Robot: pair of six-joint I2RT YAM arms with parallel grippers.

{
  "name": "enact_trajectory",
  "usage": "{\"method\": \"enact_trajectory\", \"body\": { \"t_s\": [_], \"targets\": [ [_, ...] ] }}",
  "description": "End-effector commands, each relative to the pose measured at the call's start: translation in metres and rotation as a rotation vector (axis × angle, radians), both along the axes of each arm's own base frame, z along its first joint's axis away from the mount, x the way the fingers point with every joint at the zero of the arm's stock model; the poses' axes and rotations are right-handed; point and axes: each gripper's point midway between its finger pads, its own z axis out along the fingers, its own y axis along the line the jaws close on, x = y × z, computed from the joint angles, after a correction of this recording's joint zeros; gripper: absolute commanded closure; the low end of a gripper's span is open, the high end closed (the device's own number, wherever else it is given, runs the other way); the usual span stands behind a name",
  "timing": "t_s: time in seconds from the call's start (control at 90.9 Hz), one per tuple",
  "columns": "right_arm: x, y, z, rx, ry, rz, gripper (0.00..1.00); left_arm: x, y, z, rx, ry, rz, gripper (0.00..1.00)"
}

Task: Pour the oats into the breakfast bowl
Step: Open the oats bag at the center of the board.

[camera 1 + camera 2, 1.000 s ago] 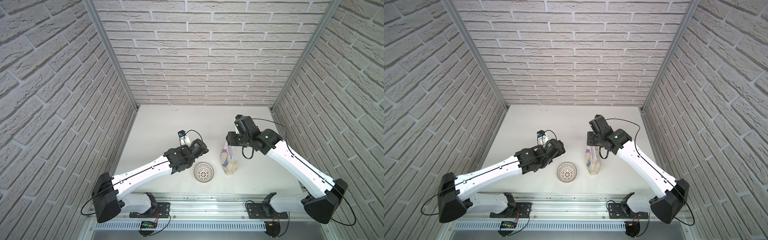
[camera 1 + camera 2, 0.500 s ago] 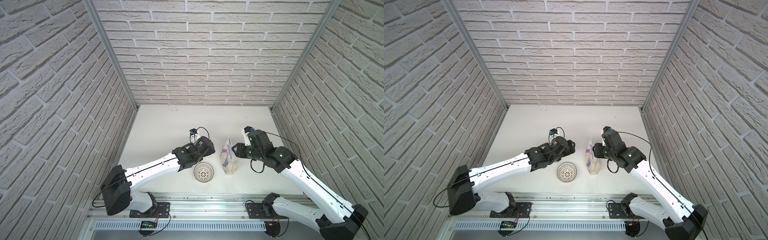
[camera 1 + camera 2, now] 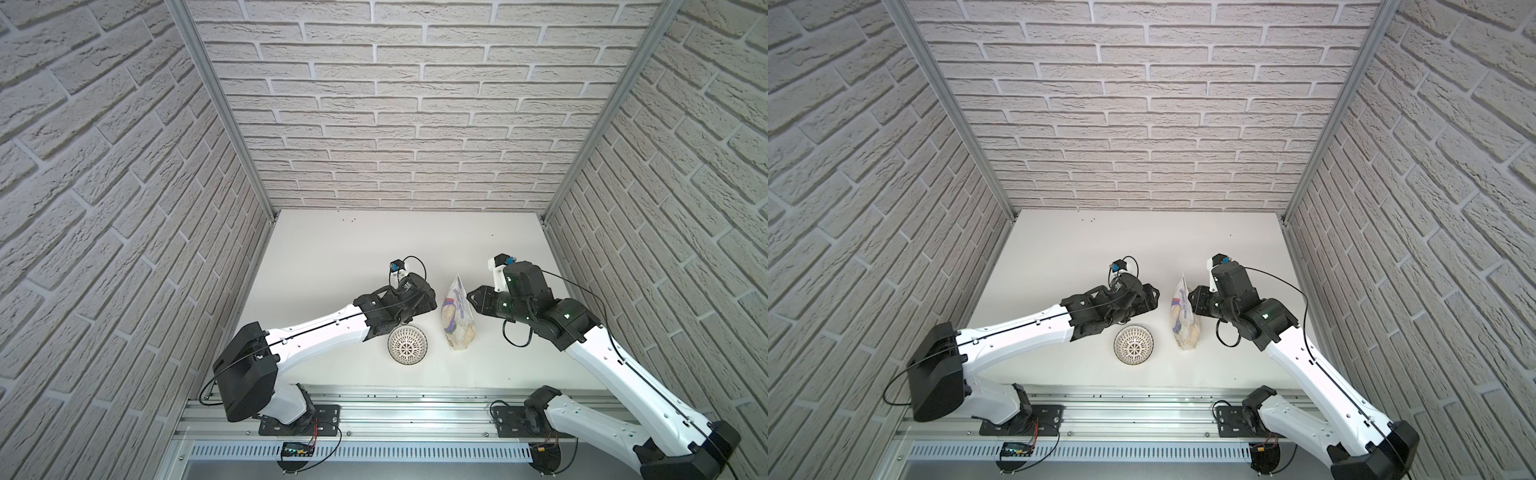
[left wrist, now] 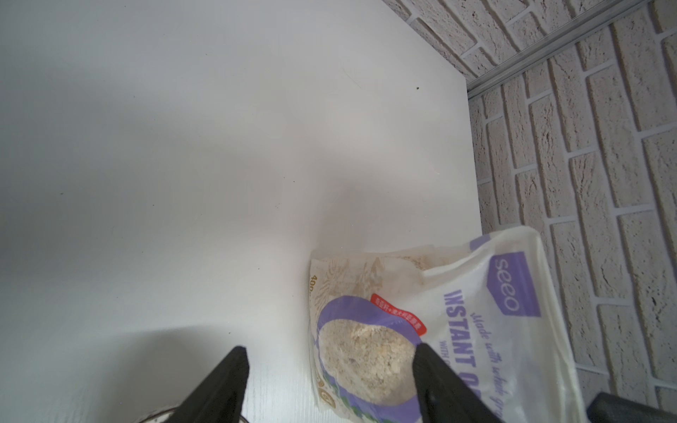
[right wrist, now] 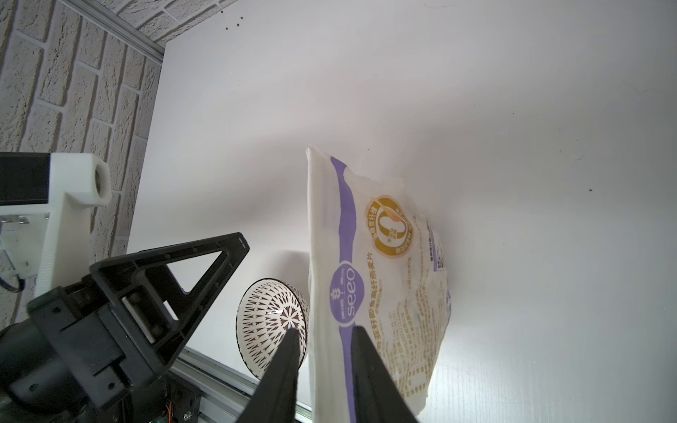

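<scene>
The oats (image 4: 362, 351) show through the window of a white and purple pouch (image 3: 457, 318) (image 3: 1183, 320) that stands upright on the table. Just left of it sits the breakfast bowl (image 3: 407, 345) (image 3: 1133, 345) (image 5: 271, 318), white with a dark lattice, nothing in it. My right gripper (image 3: 470, 297) (image 5: 326, 344) slants down at the pouch's right side, its jaws open a narrow way astride the pouch's (image 5: 388, 278) sealed side edge; one finger stands a little off it. My left gripper (image 3: 433, 300) (image 4: 331, 362) is wide open, left of the pouch and behind the bowl, holding nothing.
Brick-patterned walls close the table on the left, back and right. An aluminium rail (image 3: 395, 411) with both arm bases runs along the front edge. One finger of the left gripper (image 5: 230, 246) shows in the right wrist view, near the bowl.
The right arm came down and forward to the pouch's right side, and its jaws narrowed about the pouch's edge. The left arm moved right toward the pouch, jaws slightly narrower.
</scene>
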Motion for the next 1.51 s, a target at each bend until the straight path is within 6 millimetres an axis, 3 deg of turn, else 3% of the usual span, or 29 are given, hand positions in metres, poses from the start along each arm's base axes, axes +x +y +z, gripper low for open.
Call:
{"method": "enact_trajectory", "body": {
  "t_s": [0.0,0.825,1.056,1.496],
  "targets": [
    [0.003,0.001,0.001,0.018,-0.014,-0.005,0.75,0.004,-0.01,0.013,-0.035,-0.031,-0.014,0.26],
    [0.004,0.004,-0.009,0.007,0.005,0.014,0.82,0.004,-0.009,0.01,-0.025,-0.021,-0.014,0.25],
    [0.003,0.004,-0.003,0.022,-0.015,0.021,0.78,0.005,-0.009,0.009,-0.02,-0.017,-0.009,0.25],
    [0.002,0.0,-0.011,-0.013,-0.005,0.012,0.88,0.006,-0.009,0.018,-0.028,-0.033,-0.009,0.25]
  ]
}}
